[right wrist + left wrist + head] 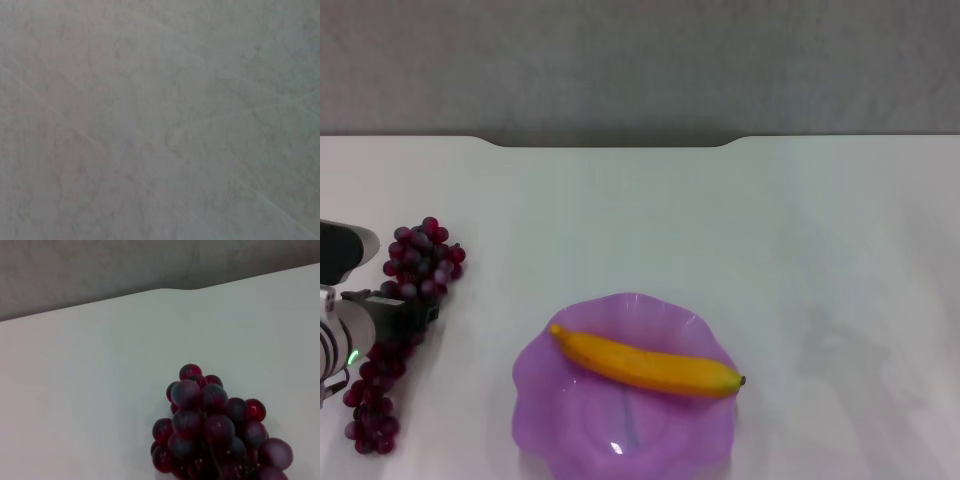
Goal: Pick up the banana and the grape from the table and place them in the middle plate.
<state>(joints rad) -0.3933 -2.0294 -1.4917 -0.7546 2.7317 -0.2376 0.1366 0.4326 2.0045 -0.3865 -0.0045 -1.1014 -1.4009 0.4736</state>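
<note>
Right now, from the head camera, I see the banana (645, 365) lying across the middle plate (620, 440), its dark tip reaching just past the scalloped rim on the side away from the grape. The plate sits on the white bench (740, 230) near its front edge. To the robot's left of the plate, well apart from it, the grape (405, 320) stretches out as a long bunch on the bench, its fat end toward the notched far edge. My left tool (390, 315) sits over the middle of that bunch, farther from the plate than any other thing in view; its dark front part overlaps the grapes, but I cannot tell whether its fingers are spread or pressed together. The left wrist camera adds what the head camera lacks: a close look at the bunch's fat end (215, 430), frosted and dark red, with bare bench beyond it up to the notch; no fingers show there. The right wrist camera gives me only a mottled grey surface, and the right arm appears in no view.
</note>
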